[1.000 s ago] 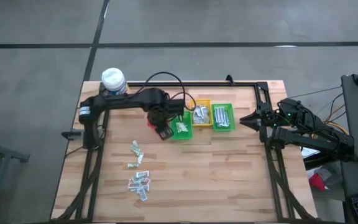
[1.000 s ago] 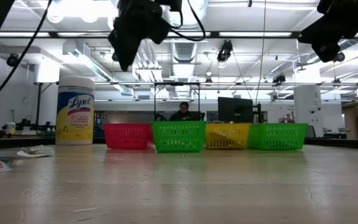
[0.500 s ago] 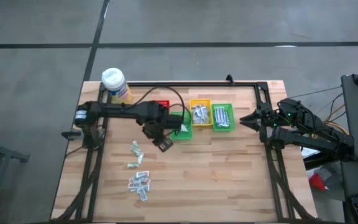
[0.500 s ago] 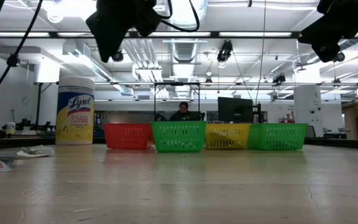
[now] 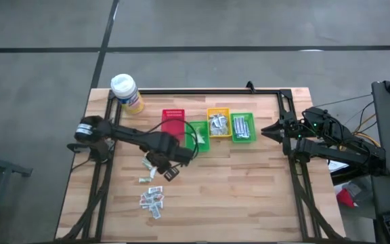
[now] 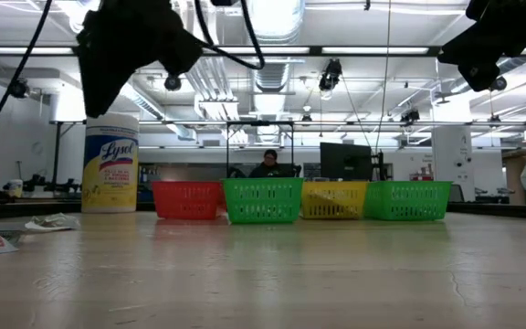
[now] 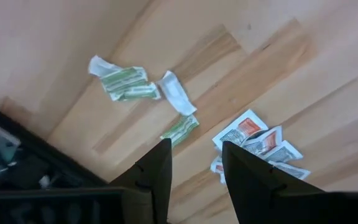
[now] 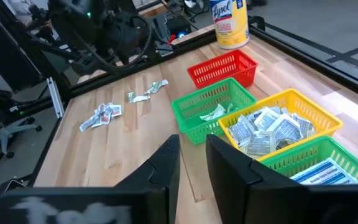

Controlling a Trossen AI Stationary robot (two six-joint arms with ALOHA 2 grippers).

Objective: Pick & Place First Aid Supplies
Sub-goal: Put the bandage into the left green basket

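Loose first aid supplies lie flat on the wooden table: greenish-white sachets (image 7: pixel 126 84) (image 5: pixel 147 163), a white packet (image 7: pixel 178 93), and a heap of white packets with red print (image 7: pixel 257 140) (image 5: pixel 152 198). My left gripper (image 7: pixel 194 168) (image 5: pixel 170 173) hangs open above them, pointing down, with nothing between its fingers. Over the table's right side, my right gripper (image 8: pixel 191 162) (image 5: pixel 266 130) waits, raised, open and empty. The red bin (image 5: pixel 173 120) shows nothing inside. The green bin (image 8: pixel 213 106) holds a sachet, the yellow bin (image 8: pixel 278 127) crinkly wrappers, and the second green bin (image 8: pixel 319 168) blue-striped strips.
A yellow wipes bottle with a white cap (image 5: pixel 126 91) stands at the far left corner. The bins stand in a row along the far middle of the table. A black frame rail (image 5: pixel 215 90) runs along the far edge. People show in the room behind the table.
My left gripper has swung from above the bins toward the table's near and left side and come lower, rolling about its own axis as it went. It now hangs over the loose packets. Its fingers have stayed open. The packets have not moved.
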